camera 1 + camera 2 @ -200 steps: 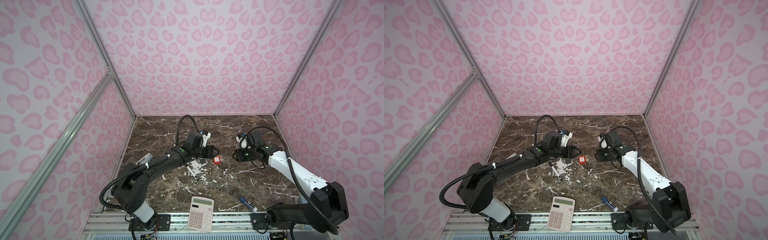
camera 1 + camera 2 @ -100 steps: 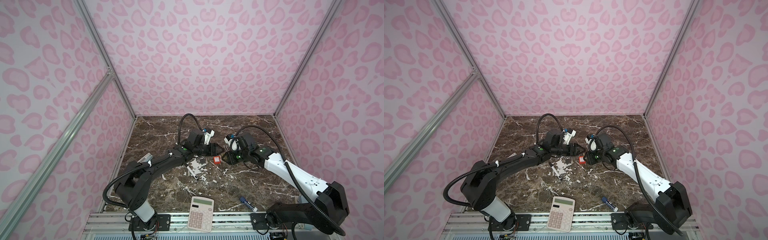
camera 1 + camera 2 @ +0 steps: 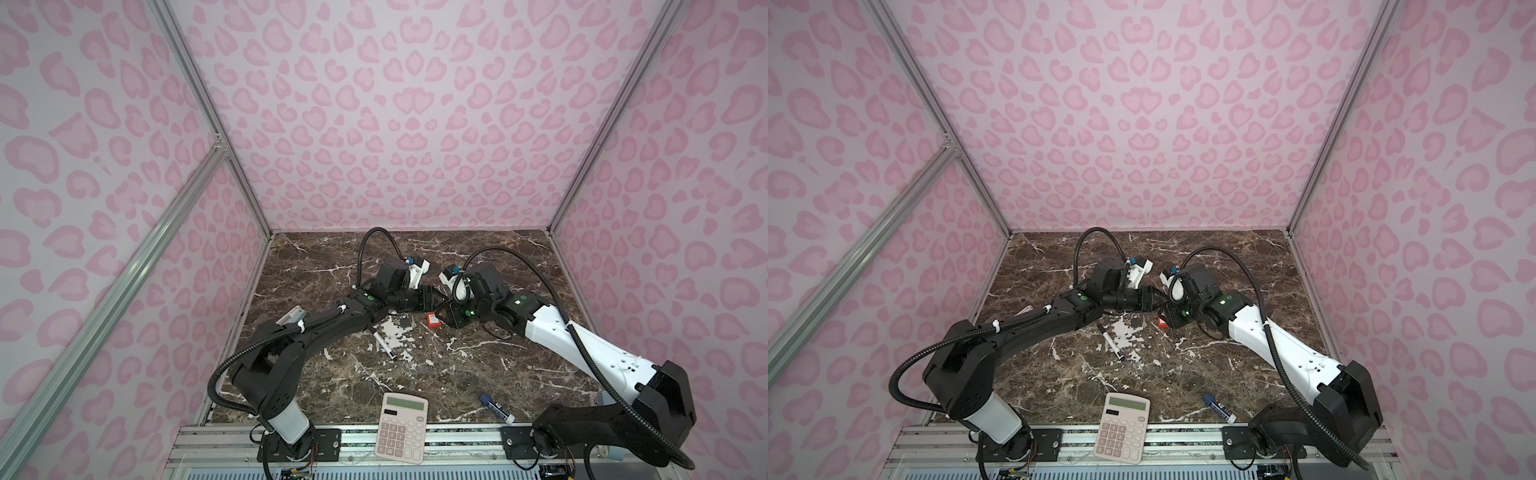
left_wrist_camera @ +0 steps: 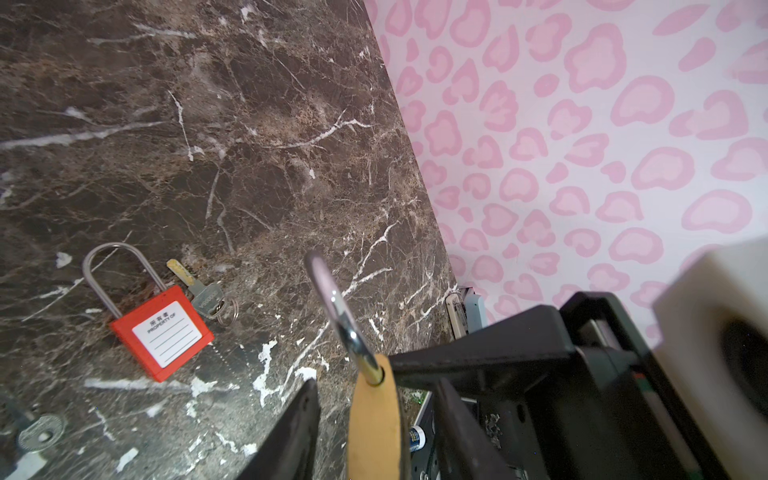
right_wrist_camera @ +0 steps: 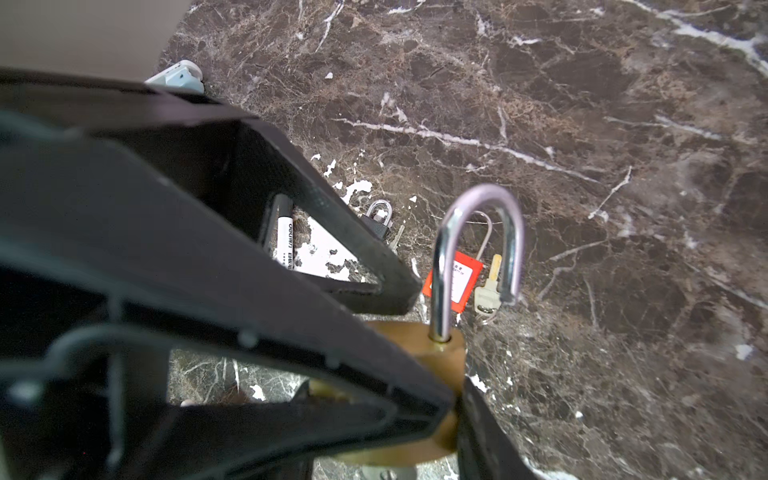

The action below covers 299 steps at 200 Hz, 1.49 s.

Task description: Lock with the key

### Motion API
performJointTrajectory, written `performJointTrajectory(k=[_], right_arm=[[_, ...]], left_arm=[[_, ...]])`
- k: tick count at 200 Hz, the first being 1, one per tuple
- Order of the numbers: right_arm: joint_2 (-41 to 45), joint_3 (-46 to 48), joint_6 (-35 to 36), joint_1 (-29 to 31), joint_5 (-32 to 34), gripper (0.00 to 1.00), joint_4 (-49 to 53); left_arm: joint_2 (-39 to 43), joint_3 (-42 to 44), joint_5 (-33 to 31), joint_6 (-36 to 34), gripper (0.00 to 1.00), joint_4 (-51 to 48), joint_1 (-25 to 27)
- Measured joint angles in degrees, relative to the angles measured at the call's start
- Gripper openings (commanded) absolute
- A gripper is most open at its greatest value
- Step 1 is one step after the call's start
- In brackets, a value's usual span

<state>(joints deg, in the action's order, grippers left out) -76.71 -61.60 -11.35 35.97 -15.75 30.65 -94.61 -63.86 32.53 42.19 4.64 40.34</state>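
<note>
A brass padlock [image 5: 444, 353] with its steel shackle [image 5: 478, 199] sprung open is held above the marble table [image 3: 457, 374]. My right gripper [image 3: 448, 312] is shut on its body; one of its fingers [image 5: 490, 432] shows beside the brass. My left gripper [image 4: 376, 386] straddles the same body [image 4: 376, 419], open, with a gap at each finger. In both top views the two grippers meet mid-table. A key [image 4: 203, 291] on a ring lies beside a red padlock [image 4: 162, 332]. Another round-headed key [image 4: 39, 432] lies apart.
Below the grippers lie the red padlock [image 3: 433, 321], a small black padlock [image 3: 1136, 322] and a marker [image 3: 384, 345]. A calculator [image 3: 402, 428] and a blue-and-white stick [image 3: 496, 409] sit at the front edge. Pink patterned walls enclose the table.
My right arm has carried the brass padlock leftward to meet my left gripper. My left gripper has shifted slightly right, and its jaws have narrowed around the padlock's body.
</note>
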Motion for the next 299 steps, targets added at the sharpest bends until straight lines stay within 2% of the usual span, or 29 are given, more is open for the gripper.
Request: performJointTrajectory(k=[18,23,76,107,150,206,232,257,299], right_arm=[[-0.02,-0.02,0.57,0.44,0.94,0.36,-0.55],[0.0,-0.04,0.59,0.55,1.01,0.35,-0.74],[2.49,1.38,1.51,1.05,2.69,0.36,-2.99],[3.17,2.03,1.84,1.05,2.89,0.48,-3.98],[4.83,2.56,3.08,1.05,2.8,0.64,-5.49],[11.69,5.2,2.62,-0.24,3.5,0.69,-9.6],[16.52,8.59,-2.43,-5.4,-0.44,0.69,-14.73],[19.19,12.09,-11.8,-10.97,-5.88,0.69,-21.99],[17.57,13.44,-25.22,-12.41,-13.33,0.69,-35.41]], left_arm=[[0.0,0.0,-0.02,0.04,0.37,0.07,0.0],[0.0,0.0,-0.07,0.04,0.32,0.11,-0.02],[0.02,-0.44,0.7,0.87,0.11,1.66,0.07],[0.02,-0.76,0.87,1.33,0.04,1.73,0.07],[0.02,-0.76,-0.07,1.73,0.04,1.64,0.04],[0.98,-0.63,-1.42,2.56,0.04,1.57,-0.9],[4.87,2.45,-3.32,4.13,0.04,7.91,-1.99],[8.11,7.13,-6.75,7.52,0.04,17.4,-4.02],[9.94,13.53,-12.11,17.42,0.04,36.13,-7.52]])
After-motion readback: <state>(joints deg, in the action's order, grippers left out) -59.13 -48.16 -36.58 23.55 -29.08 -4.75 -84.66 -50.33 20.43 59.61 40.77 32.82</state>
